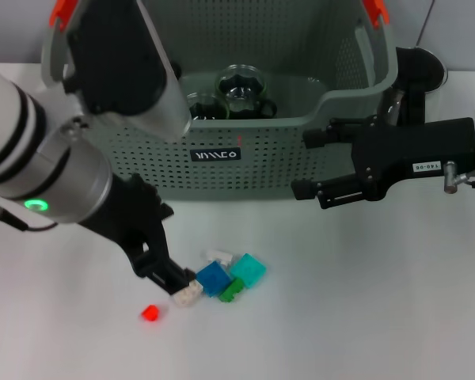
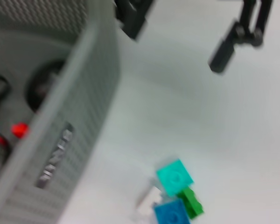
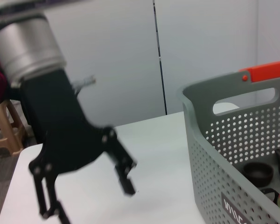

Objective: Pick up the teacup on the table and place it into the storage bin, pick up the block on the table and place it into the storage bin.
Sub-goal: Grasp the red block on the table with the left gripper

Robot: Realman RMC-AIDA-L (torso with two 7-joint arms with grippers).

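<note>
Head view: the left gripper [image 1: 174, 283] reaches down, fingers spread above a white block [image 1: 188, 294] beside blue, teal and green blocks near the storage bin [image 1: 253, 162], which holds glass teacups [image 1: 241, 87]. The right gripper [image 1: 310, 164] hovers wide at the bin's front right. Left wrist view: the blocks lie near the bin wall. Right wrist view: the left gripper's fingers are parted.

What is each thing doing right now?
Storage bin: upright, holding glass teacups.
Glass teacups: inside the bin.
White block: on the table, left gripper above it.
Blue, teal, green blocks: clustered on the table.
Red block: alone on the table.
Right gripper: open, holding nothing, beside the bin.
</note>
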